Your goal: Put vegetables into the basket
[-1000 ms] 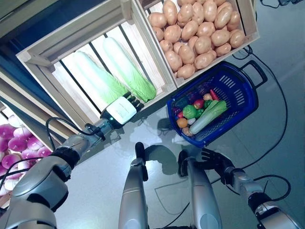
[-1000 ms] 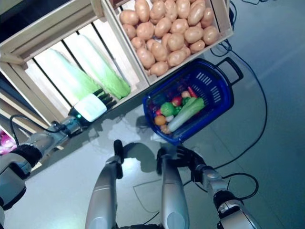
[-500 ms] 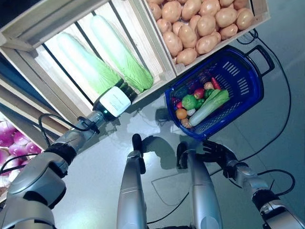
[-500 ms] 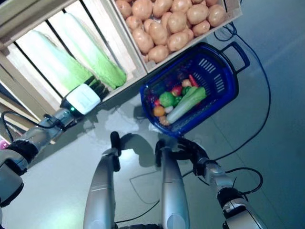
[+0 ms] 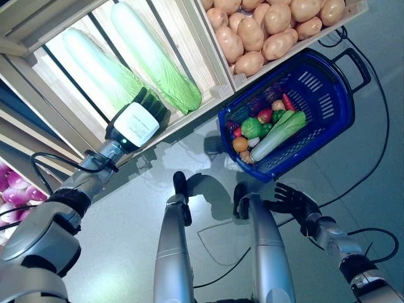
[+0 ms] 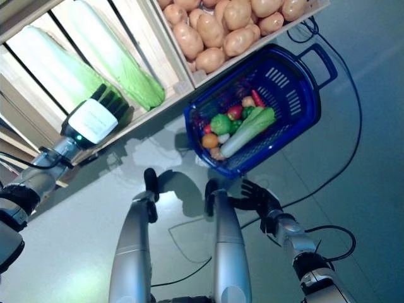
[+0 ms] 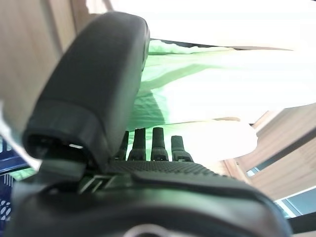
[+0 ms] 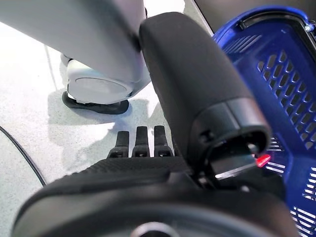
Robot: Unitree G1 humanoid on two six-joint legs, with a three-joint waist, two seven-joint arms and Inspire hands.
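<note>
Reaching into the slatted wooden crate [image 5: 76, 82], the left hand [image 5: 136, 123] sits at that crate's front edge with its fingers [image 7: 160, 145] straight and spread, their tips at the leafy end of a long pale-green cabbage [image 5: 101, 69]. Whether the tips touch the leaves or only hang just over them cannot be told; nothing is held. A second cabbage [image 5: 158, 60] lies in the same crate, beside the first and on the side nearer the basket.

The basket [image 5: 328, 120] is blue plastic and stands on the grey floor [image 5: 126, 240] just below the crates, its black handle [image 5: 356, 60] folded outward on the side away from the cabbage crate. Inside it lie a long green-and-white vegetable [image 5: 276, 134], a green pepper [image 5: 251, 128], a red round one [image 5: 265, 115], an orange one [image 5: 240, 144] and a small red chilli [image 5: 287, 102], packed close together toward the end nearest the cabbage crate.

Next to the cabbage crate, and just above the basket, a second crate [image 5: 278, 31] is heaped with brown potatoes [image 5: 252, 35].

The right hand [image 5: 293, 202] hangs low over the floor just below the basket, apart from it, fingers [image 8: 140, 143] loosely extended and empty.
</note>
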